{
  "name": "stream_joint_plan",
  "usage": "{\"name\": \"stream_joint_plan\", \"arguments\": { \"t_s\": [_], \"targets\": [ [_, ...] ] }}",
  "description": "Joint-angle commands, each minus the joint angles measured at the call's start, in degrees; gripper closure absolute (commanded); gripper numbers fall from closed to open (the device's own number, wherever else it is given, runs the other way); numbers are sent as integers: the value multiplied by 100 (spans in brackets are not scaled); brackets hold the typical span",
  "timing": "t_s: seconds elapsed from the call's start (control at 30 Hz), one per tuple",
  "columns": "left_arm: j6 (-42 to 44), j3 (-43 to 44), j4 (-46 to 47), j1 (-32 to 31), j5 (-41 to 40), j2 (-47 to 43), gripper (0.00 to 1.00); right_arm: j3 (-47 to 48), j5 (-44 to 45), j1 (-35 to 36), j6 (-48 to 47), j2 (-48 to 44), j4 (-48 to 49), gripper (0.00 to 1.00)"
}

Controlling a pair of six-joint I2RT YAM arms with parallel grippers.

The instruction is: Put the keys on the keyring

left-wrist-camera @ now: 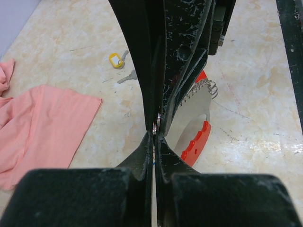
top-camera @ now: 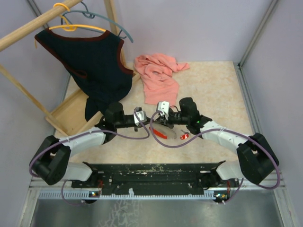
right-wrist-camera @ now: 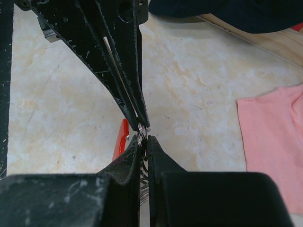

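The keyring (left-wrist-camera: 195,142), one side red and the other grey metal with a wire coil at its end, hangs just above the table between the two grippers; it also shows in the top view (top-camera: 161,133). My right gripper (right-wrist-camera: 144,138) is shut on the keyring's wire coil, with the red side (right-wrist-camera: 122,140) beside it. My left gripper (left-wrist-camera: 156,132) is shut on a small metal ring (left-wrist-camera: 158,124), with a bit of blue showing between the fingers. The two gripper tips touch (top-camera: 154,124). A pale yellow key (left-wrist-camera: 116,60) and a grey key blade (left-wrist-camera: 127,77) lie on the table beyond. A red key (top-camera: 183,136) lies under the right arm.
A pink cloth (top-camera: 158,75) lies at the back of the table and shows in the left wrist view (left-wrist-camera: 42,127). A dark vest (top-camera: 94,66) hangs on a wooden rack (top-camera: 66,113) at the back left. A black rail (top-camera: 151,172) runs along the near edge.
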Motion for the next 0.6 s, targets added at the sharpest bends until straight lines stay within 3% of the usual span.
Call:
{"name": "stream_joint_plan", "arguments": {
  "t_s": [0.0,0.3,0.57],
  "targets": [
    [57,157,-113,-33,-185,19,100,206,-184,114,-21,-304,233,100],
    [-37,-386,841,-33,-553,-289,100,-135,201,112,-75,-1184,-94,67],
    [-729,-1022,2412,-24,-515,-318,100,-263,65,-23,40,-1304,483,66]
  ]
}}
